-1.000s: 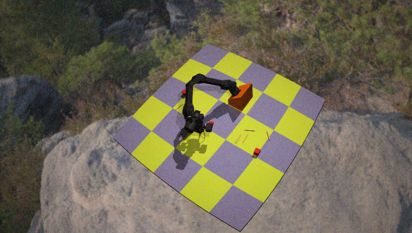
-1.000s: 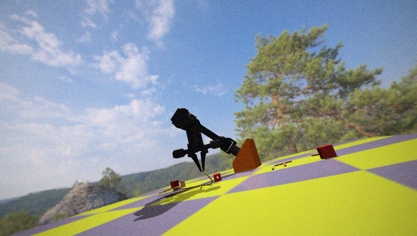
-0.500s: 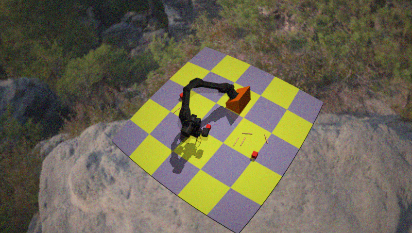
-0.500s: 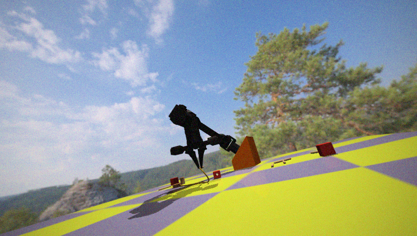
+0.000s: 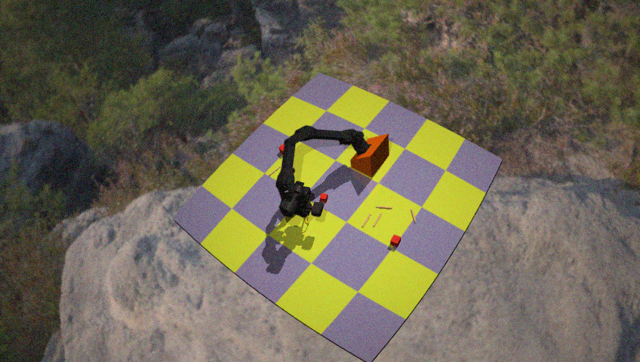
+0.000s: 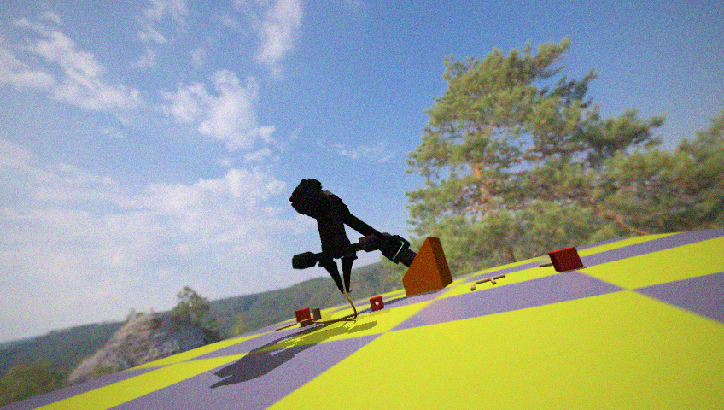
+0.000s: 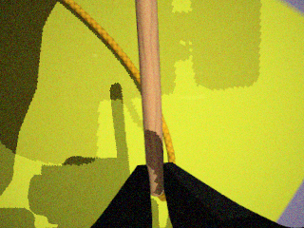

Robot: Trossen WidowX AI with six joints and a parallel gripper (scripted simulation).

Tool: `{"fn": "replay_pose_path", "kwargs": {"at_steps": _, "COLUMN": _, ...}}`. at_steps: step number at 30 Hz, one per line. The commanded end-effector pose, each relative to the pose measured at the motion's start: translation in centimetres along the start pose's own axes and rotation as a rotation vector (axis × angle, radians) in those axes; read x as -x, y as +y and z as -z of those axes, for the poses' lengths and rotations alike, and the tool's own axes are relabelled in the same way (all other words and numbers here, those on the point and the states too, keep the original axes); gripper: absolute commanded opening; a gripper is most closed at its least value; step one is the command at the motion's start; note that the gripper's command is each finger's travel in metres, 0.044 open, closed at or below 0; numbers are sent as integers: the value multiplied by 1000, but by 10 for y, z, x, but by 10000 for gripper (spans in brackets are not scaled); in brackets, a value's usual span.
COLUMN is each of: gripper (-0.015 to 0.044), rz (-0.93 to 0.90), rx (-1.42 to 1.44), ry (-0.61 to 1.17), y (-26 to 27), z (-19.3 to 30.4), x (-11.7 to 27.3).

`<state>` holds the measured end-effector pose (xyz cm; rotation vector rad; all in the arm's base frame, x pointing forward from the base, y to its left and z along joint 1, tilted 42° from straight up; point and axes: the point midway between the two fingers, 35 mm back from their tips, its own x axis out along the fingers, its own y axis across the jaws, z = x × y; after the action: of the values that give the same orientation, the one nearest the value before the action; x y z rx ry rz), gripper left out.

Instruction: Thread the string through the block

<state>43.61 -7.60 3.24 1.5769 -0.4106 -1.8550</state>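
Note:
My gripper (image 6: 346,290) (image 7: 155,173) is shut on the thin wooden stick (image 7: 149,71) near its string end. It holds the stick above the table, and the fingertips are hidden in the top view. The yellow-orange string (image 6: 353,307) (image 7: 106,38) hangs from the fingers in a curve down to the table. The red block (image 5: 323,197) (image 6: 376,306) stands on the table beside the gripper; its hole shows as a pale spot in the exterior view. The string is outside the block. The button is hidden under the arm in the top view and hard to make out in the exterior view.
A large orange wedge (image 5: 379,157) (image 6: 431,272) stands by the arm's base. Another red block (image 5: 395,240) (image 6: 565,259) and several loose sticks (image 5: 383,207) (image 6: 490,279) lie on that side. A further red block (image 5: 281,149) (image 6: 302,314) and a loose stick (image 5: 274,170) lie behind the arm.

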Motion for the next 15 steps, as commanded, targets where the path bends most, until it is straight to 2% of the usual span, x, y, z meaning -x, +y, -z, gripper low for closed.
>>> {"fn": "replay_pose_path", "kwargs": {"at_steps": 1, "gripper": 0, "rz": -3, "rx": -8, "ry": 3, "y": 1, "z": 6, "x": 1}}
{"fn": "replay_pose_path", "kwargs": {"at_steps": 15, "gripper": 0, "rz": -3, "rx": -4, "ry": 5, "y": 1, "z": 23, "x": 1}}
